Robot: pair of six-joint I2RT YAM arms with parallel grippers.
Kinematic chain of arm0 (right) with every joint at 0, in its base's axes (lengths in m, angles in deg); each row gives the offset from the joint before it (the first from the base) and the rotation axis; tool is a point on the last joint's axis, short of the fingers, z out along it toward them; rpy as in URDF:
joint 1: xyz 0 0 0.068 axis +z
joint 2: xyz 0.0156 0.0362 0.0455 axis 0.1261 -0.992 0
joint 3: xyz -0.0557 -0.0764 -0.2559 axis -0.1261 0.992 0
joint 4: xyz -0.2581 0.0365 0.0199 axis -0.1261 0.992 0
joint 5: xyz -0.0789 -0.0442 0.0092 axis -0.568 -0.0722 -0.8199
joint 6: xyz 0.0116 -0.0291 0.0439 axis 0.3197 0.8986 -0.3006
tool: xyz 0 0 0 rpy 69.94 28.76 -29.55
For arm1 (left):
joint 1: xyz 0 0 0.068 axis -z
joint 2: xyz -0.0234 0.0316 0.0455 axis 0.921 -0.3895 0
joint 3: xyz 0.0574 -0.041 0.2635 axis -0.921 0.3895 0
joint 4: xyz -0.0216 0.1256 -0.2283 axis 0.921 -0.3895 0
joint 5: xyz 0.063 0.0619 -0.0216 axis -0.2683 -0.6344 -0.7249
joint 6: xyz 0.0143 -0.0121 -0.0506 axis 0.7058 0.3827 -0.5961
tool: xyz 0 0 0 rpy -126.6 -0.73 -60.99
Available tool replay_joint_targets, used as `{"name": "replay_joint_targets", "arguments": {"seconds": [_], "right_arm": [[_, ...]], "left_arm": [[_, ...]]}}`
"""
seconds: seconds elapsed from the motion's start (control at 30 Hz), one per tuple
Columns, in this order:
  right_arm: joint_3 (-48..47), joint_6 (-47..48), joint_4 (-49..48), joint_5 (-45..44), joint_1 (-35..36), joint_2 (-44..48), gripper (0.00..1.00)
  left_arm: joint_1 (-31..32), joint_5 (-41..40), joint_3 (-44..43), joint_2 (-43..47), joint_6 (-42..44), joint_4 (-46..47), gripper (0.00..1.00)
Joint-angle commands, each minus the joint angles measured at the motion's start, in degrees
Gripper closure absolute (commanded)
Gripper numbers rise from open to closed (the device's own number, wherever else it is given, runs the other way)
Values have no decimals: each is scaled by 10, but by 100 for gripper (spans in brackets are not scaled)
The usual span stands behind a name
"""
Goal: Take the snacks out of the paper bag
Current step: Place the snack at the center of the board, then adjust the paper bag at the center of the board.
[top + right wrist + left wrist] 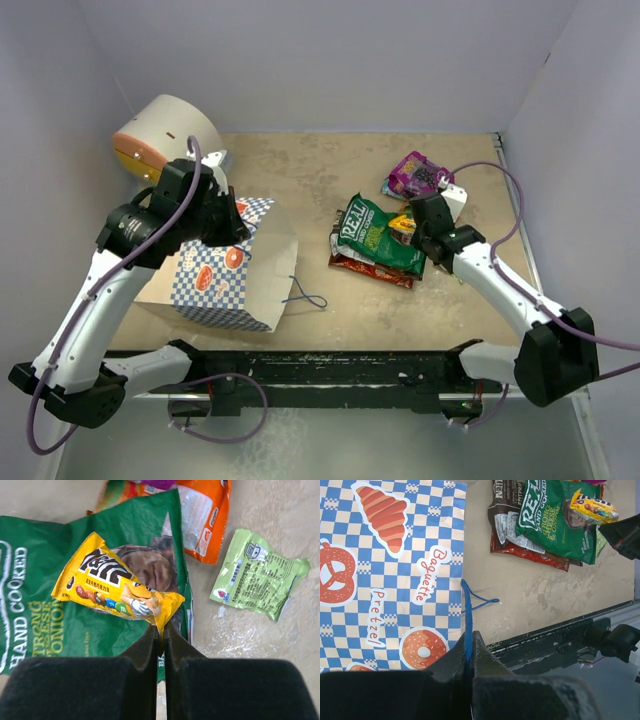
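- The paper bag (225, 285) is shown on the left half of the counter (320, 175), its blue-and-white chequered face, printed with a croissant, a pretzel and a doughnut, turned upward.
- A blue cord handle (468, 611) is seen at the bag's right edge. One strand is pinched between the left fingers (482, 655), which are pressed together on it, and a loop of cord lies on the counter just beside the bag.
- Whether anything lies inside the bag cannot be told.
- The snacks are gathered on the right half of the counter, well apart from the bag.
- The yellow packet (115, 590) is gripped by one corner between the right fingers (175, 645), which are clamped on it. It is held over the green bag (30, 610).
- The green bag is laid over a dark brown packet (501, 515) and a red bag (530, 553), both of which show only at their edges.
- An orange packet (205, 515) is partly covered by the green bag's far corner.
- A light-green packet (255, 575) lies flat on the counter beside the green bag, not touching it.
- A purple pouch (415, 175) lies farther back, near the right wall.
- A cream cylinder (170, 135) with an orange end stands in the far left corner, behind the left arm.
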Motion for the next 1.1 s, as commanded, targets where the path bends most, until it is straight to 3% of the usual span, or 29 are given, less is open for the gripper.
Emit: {"name": "replay_joint_targets", "arguments": {"seconds": [0.0, 0.13, 0.27, 0.43, 0.6, 0.63, 0.7, 0.87, 1.07], "right_arm": [[5, -64, -8, -2, -8, -16, 100], [12, -72, 1, 12, -8, -14, 99], [27, -72, -3, 33, -8, 17, 82], [31, -54, 2, 62, -8, 53, 52], [-19, 0, 7, 44, -8, 105, 38], [-34, 8, 3, 32, -8, 114, 31], [-70, 21, -5, 12, -8, 128, 3], [-175, 84, 11, 9, -8, 118, 0], [-309, 127, 118, 13, -8, 64, 0]], "left_arm": [[-1, 34, -29, -11, 14, 30, 100], [-1, 61, -47, -24, 12, 50, 100], [0, 99, -89, -44, 22, 80, 100], [0, 138, -177, -91, 37, 92, 100], [0, 162, -267, -140, 37, 97, 100], [-1, 166, -281, -147, 35, 99, 100], [-1, 167, -297, -156, 30, 103, 100], [-1, 106, -269, -137, 14, 95, 100], [-10, 10, -127, -77, 5, 77, 100]]}}
